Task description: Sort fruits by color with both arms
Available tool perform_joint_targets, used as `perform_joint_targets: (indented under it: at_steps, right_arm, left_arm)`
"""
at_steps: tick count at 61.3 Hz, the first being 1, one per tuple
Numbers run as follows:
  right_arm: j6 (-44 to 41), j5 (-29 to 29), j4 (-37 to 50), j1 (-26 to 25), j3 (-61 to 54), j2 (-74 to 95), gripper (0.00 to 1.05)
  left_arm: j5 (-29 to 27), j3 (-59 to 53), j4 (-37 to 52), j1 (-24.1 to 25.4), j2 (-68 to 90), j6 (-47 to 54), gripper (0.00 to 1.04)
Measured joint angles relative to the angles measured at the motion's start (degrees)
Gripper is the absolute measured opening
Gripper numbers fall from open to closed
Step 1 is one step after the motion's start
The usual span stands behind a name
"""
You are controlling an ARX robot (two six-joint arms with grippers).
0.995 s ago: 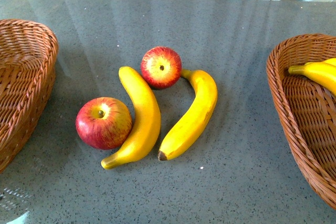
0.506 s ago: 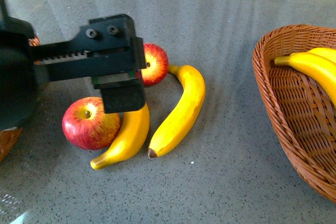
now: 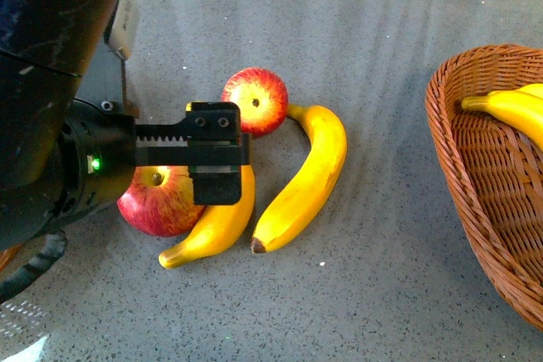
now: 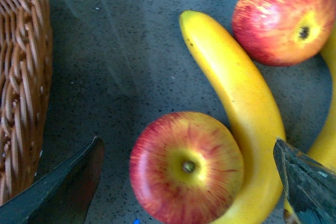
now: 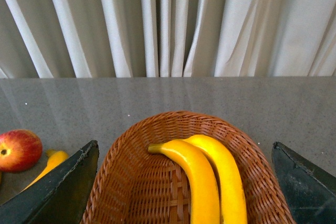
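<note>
Two red apples and two yellow bananas lie together mid-table. The near apple [image 3: 157, 203] touches the left banana [image 3: 219, 222]. The far apple [image 3: 254, 101] sits by the stem of the right banana [image 3: 305, 177]. My black left gripper [image 3: 182, 177] hangs open over the near apple. In the left wrist view the near apple [image 4: 186, 169] lies between the open fingertips [image 4: 68, 187], with the left banana [image 4: 236, 87] and the far apple [image 4: 283, 17] beyond. My right gripper [image 5: 184, 187] is open and empty above the right basket [image 5: 131, 182], which holds two bananas [image 5: 197, 182].
The brown wicker right basket [image 3: 475, 201] stands at the table's right edge with two bananas [image 3: 509, 108] in it. A second wicker basket [image 4: 21, 77] stands close to the near apple on the left. White curtains hang behind the grey table [image 3: 382, 294].
My left arm has come in from the left and lowered, its gripper going from over the far apple and left banana to over the near apple. The fruits have not moved.
</note>
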Motion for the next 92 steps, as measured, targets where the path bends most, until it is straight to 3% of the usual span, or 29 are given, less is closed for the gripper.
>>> perform_joint_targets:
  at_steps: [11,92]
  right_arm:
    - [0.0,0.0,0.0,0.0,0.0,0.0,0.96]
    - [0.0,0.0,0.0,0.0,0.0,0.0,0.96]
  left_arm:
    - [-0.2,-0.2,0.4,2.3,0.2,0.2,0.96]
    - [5.4,-0.4,0.5,1.4,6.6,-1.1,0.96]
